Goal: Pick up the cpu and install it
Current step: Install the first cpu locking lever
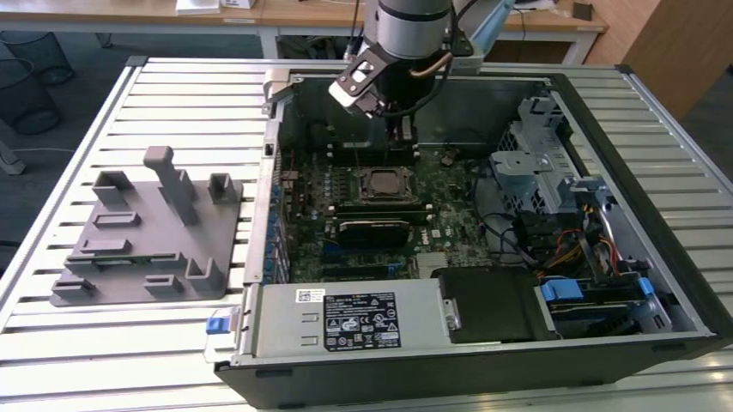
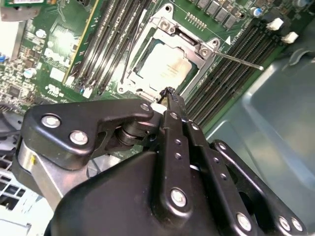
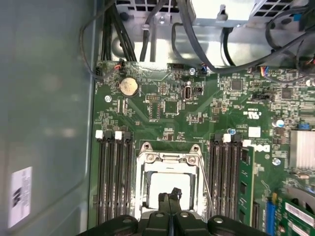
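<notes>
Black gripper (image 2: 169, 92) links sit closest, jaws pressed together and holding nothing. Its tips hang over the cpu (image 2: 165, 64), seated inside the socket frame (image 3: 170, 158) between memory slots (image 3: 114, 182). They hide one cpu edge; contact is unclear.

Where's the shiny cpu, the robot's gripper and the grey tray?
cpu (image 2: 162, 66): second wrist view, middle of its silvery top.
gripper (image 2: 169, 92): second wrist view, where its closed fingertips meet.
grey tray (image 1: 172, 236): exterior view, bare flat part of its base.
</notes>
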Robot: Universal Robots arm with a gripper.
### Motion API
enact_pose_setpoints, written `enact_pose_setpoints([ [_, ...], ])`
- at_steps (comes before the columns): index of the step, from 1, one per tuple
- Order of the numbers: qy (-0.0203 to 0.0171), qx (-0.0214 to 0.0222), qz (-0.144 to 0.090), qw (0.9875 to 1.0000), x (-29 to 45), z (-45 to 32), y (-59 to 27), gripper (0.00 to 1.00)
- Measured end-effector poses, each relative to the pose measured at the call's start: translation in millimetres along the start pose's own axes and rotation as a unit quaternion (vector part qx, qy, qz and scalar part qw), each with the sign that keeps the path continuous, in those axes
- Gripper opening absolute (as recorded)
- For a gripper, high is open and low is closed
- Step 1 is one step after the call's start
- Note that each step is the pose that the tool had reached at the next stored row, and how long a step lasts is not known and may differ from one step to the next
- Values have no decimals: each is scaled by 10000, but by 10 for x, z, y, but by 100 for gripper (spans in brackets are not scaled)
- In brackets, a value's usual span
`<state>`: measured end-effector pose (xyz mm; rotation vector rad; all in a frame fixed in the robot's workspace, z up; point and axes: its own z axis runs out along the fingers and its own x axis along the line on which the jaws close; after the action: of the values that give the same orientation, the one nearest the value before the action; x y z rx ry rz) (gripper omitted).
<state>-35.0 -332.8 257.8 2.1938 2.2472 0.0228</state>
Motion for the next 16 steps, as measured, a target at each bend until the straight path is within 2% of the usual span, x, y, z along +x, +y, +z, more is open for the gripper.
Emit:
enact_pose_setpoints([
  [7,-8,-8,-5,10000,2,-211,2,11],
  [12,-29,-5,-405,9992,2,-214,1,11],
  [16,-52,-1,-772,9970,2,-213,0,11],
])
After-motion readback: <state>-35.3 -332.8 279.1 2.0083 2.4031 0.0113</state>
